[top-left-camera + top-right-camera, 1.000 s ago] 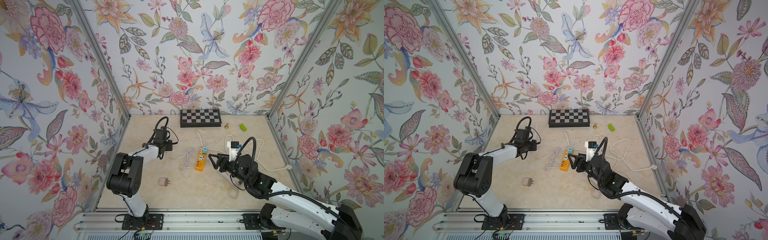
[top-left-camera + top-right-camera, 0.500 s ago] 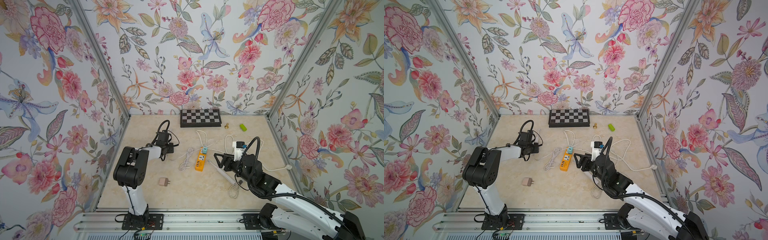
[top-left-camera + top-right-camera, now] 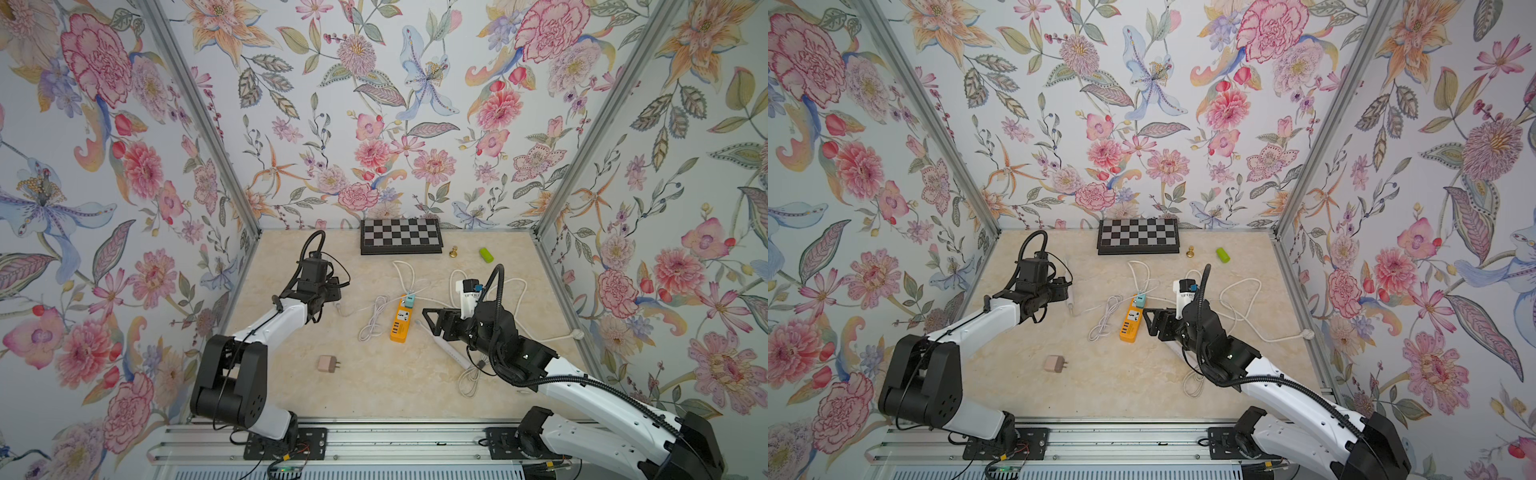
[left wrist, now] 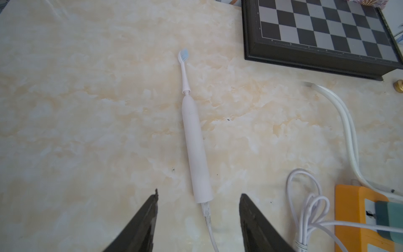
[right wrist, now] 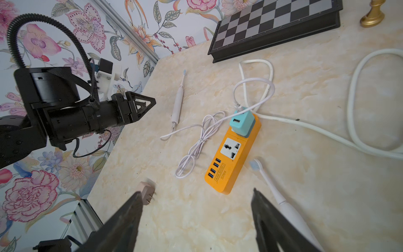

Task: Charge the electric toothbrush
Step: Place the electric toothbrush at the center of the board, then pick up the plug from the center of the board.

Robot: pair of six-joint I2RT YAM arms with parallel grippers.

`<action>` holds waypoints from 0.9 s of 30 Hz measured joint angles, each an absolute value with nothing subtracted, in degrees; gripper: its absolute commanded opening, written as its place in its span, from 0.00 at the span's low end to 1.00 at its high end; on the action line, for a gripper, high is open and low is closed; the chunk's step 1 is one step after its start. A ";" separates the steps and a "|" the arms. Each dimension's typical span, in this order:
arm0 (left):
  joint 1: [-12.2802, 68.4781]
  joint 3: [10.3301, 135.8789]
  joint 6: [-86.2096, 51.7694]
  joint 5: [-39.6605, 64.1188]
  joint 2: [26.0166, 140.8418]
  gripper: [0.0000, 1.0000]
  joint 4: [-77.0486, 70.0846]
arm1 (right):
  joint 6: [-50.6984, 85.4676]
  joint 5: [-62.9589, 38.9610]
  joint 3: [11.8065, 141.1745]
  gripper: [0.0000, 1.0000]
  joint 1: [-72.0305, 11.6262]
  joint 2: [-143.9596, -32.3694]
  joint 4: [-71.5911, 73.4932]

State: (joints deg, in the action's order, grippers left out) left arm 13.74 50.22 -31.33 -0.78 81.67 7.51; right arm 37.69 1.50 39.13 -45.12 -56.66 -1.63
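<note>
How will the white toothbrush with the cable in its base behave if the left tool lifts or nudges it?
The toothbrush looks rigid with a smooth round handle, so it would probably roll if nudged sideways and may slip in a light pinch. The thin cable plugged into its base looks floppy; lifting would likely drag it along.

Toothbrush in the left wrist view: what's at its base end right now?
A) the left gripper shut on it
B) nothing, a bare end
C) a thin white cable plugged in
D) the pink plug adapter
C: a thin white cable runs into the base of the toothbrush, while the left gripper has its jaws apart, clear of it.
</note>
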 measured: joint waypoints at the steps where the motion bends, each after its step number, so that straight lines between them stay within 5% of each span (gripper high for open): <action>1: 14.00 48.64 -32.60 -1.06 79.02 0.61 8.21 | 37.23 0.78 39.83 0.80 -45.12 -56.95 -2.50; 13: 37.60 34.26 -58.87 -8.56 51.24 0.61 28.05 | 29.98 -7.73 42.74 0.84 -49.12 -62.39 -8.16; 18: 47.48 27.05 -72.60 -10.37 47.53 0.62 31.33 | 26.61 -9.26 42.74 0.99 -51.75 -65.25 -7.84; 27: 52.42 19.44 -85.62 -12.32 47.70 0.64 29.93 | 23.51 -9.87 42.74 1.00 -53.30 -66.22 -4.51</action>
State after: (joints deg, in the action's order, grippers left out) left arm 52.42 19.44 -85.62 -12.32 47.70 29.93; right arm 23.51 -9.87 42.74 -53.30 -66.22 -4.51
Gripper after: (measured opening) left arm 0.631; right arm 0.996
